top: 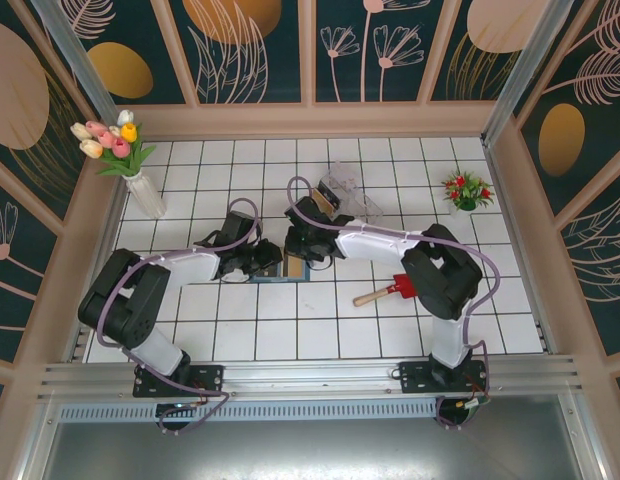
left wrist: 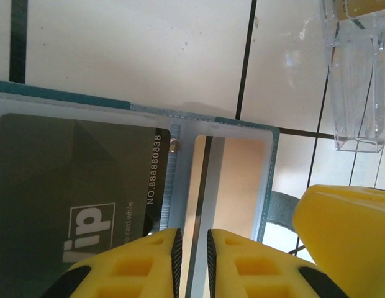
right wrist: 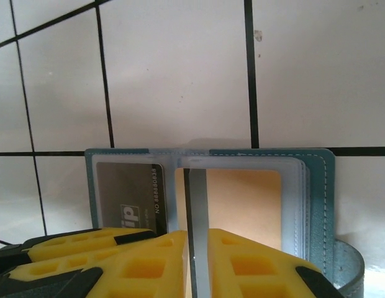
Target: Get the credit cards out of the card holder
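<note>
Currently at the reaching step: left gripper (left wrist: 191, 256) and right gripper (right wrist: 197, 251), both partly open, hover empty over the card holder (right wrist: 320, 198); next probably means sliding the grey card (left wrist: 68, 180) out.

Top view, lower left of frame: left arm (top: 125, 305), with white shell links and bulky black joint housings. Lower right: right arm (top: 445, 275), same build. A lilac cable (top: 155, 260) runs along each arm in loose loops from link to link. Black base plates (top: 180, 380) at frame bottom. Wrist ends are black, near frame centre.

Left gripper (left wrist: 191, 239): bright yellow moulded fingers (left wrist: 140, 261) with square recessed pockets on top and thin black pads (left wrist: 176, 248) lining the inner faces.

Right gripper (right wrist: 197, 239): identical yellow fingers, same pocket pattern, black trim toward the lower corners.
</note>
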You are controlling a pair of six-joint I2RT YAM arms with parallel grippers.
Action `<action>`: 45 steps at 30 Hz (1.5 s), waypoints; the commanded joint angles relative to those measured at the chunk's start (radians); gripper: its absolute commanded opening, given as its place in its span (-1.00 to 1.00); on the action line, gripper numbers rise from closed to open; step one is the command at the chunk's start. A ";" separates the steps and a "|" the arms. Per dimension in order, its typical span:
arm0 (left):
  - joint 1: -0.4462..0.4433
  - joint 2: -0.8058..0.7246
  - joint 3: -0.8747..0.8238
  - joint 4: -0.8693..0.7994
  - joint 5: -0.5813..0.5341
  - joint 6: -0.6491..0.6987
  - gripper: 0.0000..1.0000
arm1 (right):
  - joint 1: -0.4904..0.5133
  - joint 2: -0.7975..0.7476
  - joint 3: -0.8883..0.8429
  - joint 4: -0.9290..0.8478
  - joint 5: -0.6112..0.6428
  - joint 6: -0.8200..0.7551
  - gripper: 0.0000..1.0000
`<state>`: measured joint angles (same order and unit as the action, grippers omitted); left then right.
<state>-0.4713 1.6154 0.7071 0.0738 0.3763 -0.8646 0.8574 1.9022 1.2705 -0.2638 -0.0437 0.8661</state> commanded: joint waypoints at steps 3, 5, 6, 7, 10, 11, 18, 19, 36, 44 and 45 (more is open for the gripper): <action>0.003 0.021 0.026 -0.006 0.020 0.027 -0.64 | 0.001 0.043 0.028 -0.062 0.004 -0.026 -0.65; 0.004 0.023 0.025 0.000 0.030 0.028 -0.66 | -0.008 0.050 0.023 -0.054 -0.016 -0.028 -0.65; 0.003 0.021 0.024 0.002 0.030 0.026 -0.66 | -0.010 0.051 0.017 -0.047 -0.023 -0.028 -0.65; 0.003 0.021 0.020 0.004 0.029 0.026 -0.65 | -0.014 0.052 0.011 -0.042 -0.026 -0.030 -0.65; 0.003 0.027 0.019 0.004 0.029 0.027 -0.63 | -0.020 0.058 0.003 -0.042 -0.031 -0.029 -0.64; 0.003 0.030 0.019 0.004 0.031 0.028 -0.62 | -0.020 0.059 0.001 -0.042 -0.031 -0.027 -0.63; 0.003 0.053 0.013 0.045 0.085 0.025 -0.57 | -0.023 0.064 -0.003 -0.040 -0.034 -0.030 -0.61; 0.003 0.056 0.014 0.047 0.086 0.023 -0.57 | -0.024 0.066 -0.005 -0.040 -0.033 -0.029 -0.60; 0.010 0.071 0.003 0.066 0.094 0.032 -0.68 | -0.037 0.078 -0.037 0.000 -0.080 -0.024 -0.60; 0.015 0.059 -0.018 0.055 0.069 0.036 -0.84 | -0.042 -0.003 -0.080 0.032 -0.055 -0.025 -0.60; 0.014 0.060 -0.018 0.051 0.067 0.039 -0.85 | -0.044 -0.006 -0.080 0.022 -0.045 -0.025 -0.59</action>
<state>-0.4625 1.6768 0.7052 0.1196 0.4519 -0.8455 0.8223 1.9377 1.2095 -0.2287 -0.1108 0.8444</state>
